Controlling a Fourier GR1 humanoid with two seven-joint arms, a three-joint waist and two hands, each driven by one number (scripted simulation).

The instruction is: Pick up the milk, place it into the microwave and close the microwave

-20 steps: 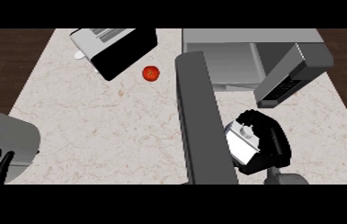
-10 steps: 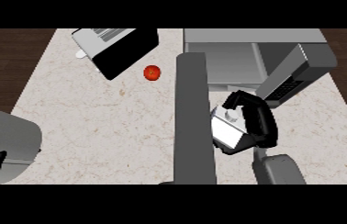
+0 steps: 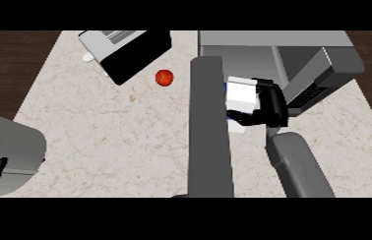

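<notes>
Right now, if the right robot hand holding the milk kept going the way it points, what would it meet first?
Probably the microwave: the right robot hand, curled round the milk, points at its open cavity. Depth is unclear from above.
</notes>
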